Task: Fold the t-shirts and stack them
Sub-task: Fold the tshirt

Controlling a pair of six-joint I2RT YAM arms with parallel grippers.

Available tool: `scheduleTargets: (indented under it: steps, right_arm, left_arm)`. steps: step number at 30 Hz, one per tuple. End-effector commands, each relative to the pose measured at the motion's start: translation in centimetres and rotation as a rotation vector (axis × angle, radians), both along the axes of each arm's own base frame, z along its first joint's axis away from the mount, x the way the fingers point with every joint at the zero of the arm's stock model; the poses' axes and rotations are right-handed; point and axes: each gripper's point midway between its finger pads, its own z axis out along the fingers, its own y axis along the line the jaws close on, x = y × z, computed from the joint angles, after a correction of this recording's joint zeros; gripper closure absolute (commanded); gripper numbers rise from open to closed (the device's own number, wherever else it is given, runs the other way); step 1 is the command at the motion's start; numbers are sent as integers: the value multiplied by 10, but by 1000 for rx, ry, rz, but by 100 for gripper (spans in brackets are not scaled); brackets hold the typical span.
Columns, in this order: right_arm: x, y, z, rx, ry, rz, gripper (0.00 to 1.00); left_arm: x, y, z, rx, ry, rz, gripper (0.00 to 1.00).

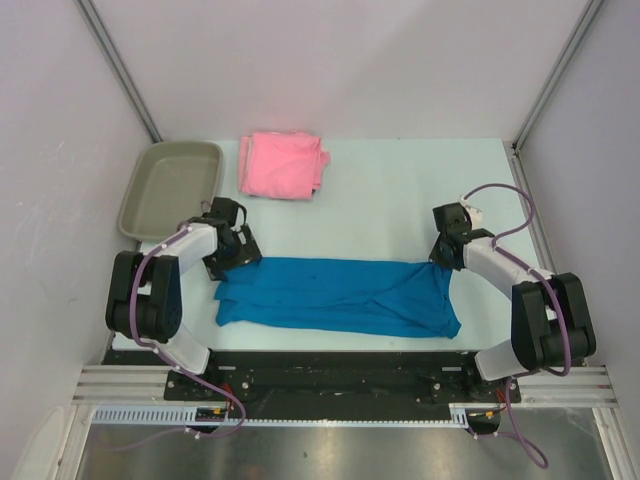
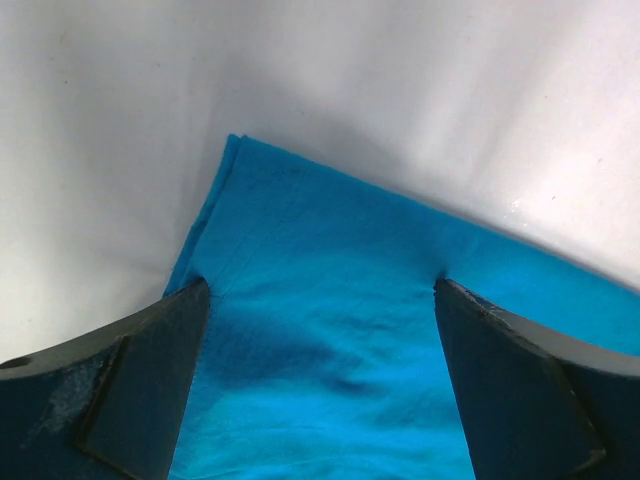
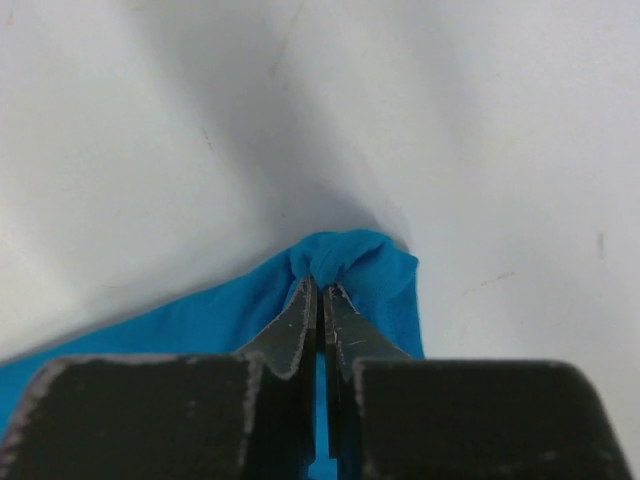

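The blue t-shirt (image 1: 340, 295) lies on the white counter (image 1: 400, 200) close to its near edge. It is spread sideways as a long, loosely folded band that reaches from one arm to the other. Its surface is wrinkled, and its right end is broader than its left.

The pink t-shirt (image 1: 282, 165) sits well apart from it at the far side of the counter, folded into a rough square. It is just to the right of a grey-beige tray (image 1: 130, 212) that occupies the far left corner.

The left arm (image 1: 190, 245) bends down over the far left corner of the blue shirt. In the left wrist view its jaws stand fully released. The two dark fingers (image 2: 130, 390) are set wide apart with flat blue cloth (image 2: 320, 300) between them, and the shirt's corner lies just ahead of them on the bare counter. The tips appear to press on the fabric, which puckers slightly beside each one, but nothing is grasped.

The right arm (image 1: 495, 265) reaches down to the shirt's far right corner. In the right wrist view its jaws are clenched. The fingers (image 3: 290, 330) meet with only a thin slit between them, and they pinch a small bunched fold of the blue cloth (image 3: 370, 270) at that corner. The fabric gathers into a little puff just beyond the tips.
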Motion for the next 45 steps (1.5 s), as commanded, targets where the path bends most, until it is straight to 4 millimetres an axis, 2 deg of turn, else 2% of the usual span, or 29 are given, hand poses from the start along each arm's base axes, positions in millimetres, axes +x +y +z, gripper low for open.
scheduleTargets:
  steps: [1,5,9,12,14,15,16,17,18,20,21,22,24,27,30,32,38,41,45]
  right_arm:
    - [-10,-23,18,-93,-6,-68,100]
    - [-29,-43,24,-135,22,-174,100]
    - [-45,-46,21,-100,78,-219,98]
    - [-52,-46,18,-99,111,-218,88]
    - [-55,-48,16,-108,126,-219,76]
    - [-55,-47,17,-107,127,-220,73]
    - [-56,-49,19,-110,120,-226,71]
    - [-55,-49,21,-109,109,-225,63]
    - [-53,-49,24,-105,93,-222,59]
    - [-49,-48,39,-89,34,-211,47]
    - [-47,-45,45,-77,5,-199,43]
    - [-44,-41,58,-50,-47,-182,36]
    - [-39,-33,72,-24,-108,-151,34]
    - [-31,-12,93,66,-190,-71,27]
    - [-22,12,97,153,-200,1,27]
    - [-20,26,92,188,-176,42,27]
    - [-15,59,57,245,-69,86,28]
    - [-14,59,42,228,-28,71,28]
    - [-21,50,25,173,35,45,28]
  left_arm:
    - [1,6,5,26,-42,51,0]
    - [0,6,5,24,-46,55,0]
    - [-1,6,5,26,-49,58,0]
    - [0,6,5,26,-49,56,0]
    - [0,6,5,25,-52,58,0]
    - [0,6,6,25,-52,58,0]
    - [0,6,7,25,-54,57,0]
    - [0,6,7,25,-55,55,0]
    - [0,6,8,26,-57,54,0]
    - [1,7,12,29,-68,57,0]
    - [2,7,15,29,-74,56,0]
    - [2,7,17,28,-77,56,0]
    - [6,6,28,18,-109,61,0]
    - [13,1,46,-9,-151,55,0]
    - [20,-6,61,-25,-175,35,0]
    - [24,-12,67,-29,-183,16,0]
    - [36,-25,62,-45,-152,-20,0]
    - [38,-27,54,-31,-128,-35,0]
    - [34,-26,40,1,-74,-57,0]
